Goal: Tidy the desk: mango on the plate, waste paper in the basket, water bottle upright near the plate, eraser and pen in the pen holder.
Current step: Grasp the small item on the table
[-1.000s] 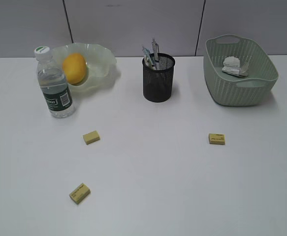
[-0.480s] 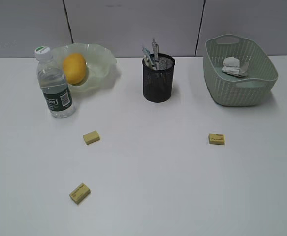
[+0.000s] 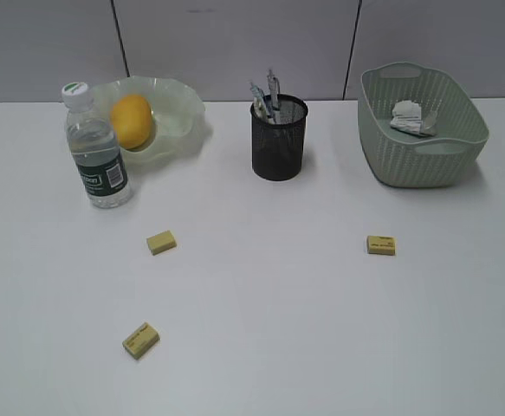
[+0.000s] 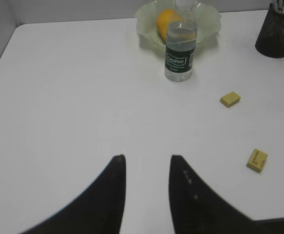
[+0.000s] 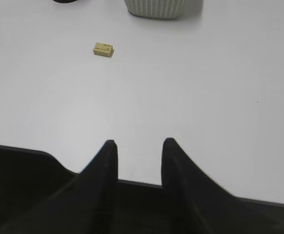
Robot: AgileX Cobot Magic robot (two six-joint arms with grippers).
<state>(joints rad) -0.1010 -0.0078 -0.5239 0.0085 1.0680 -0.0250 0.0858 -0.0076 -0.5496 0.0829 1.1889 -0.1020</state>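
Nothing has shifted since a second ago. I see three erasers loose before the pen holder (image 3: 279,137); mango (image 3: 131,120) in plate (image 3: 178,108) to its left. Left gripper (image 4: 146,158) and right gripper (image 5: 139,142) both parted, empty.

Bright even light, soft faint shadows, wrist views slightly blurred

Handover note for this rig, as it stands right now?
Left gripper and right gripper: open, empty, pulled back near the desk's near edge.
Done: mango on plate, water bottle upright beside it, waste paper in basket, pens in pen holder.
Left: three erasers on the desk, left-mid, left-front, right, go in the holder.
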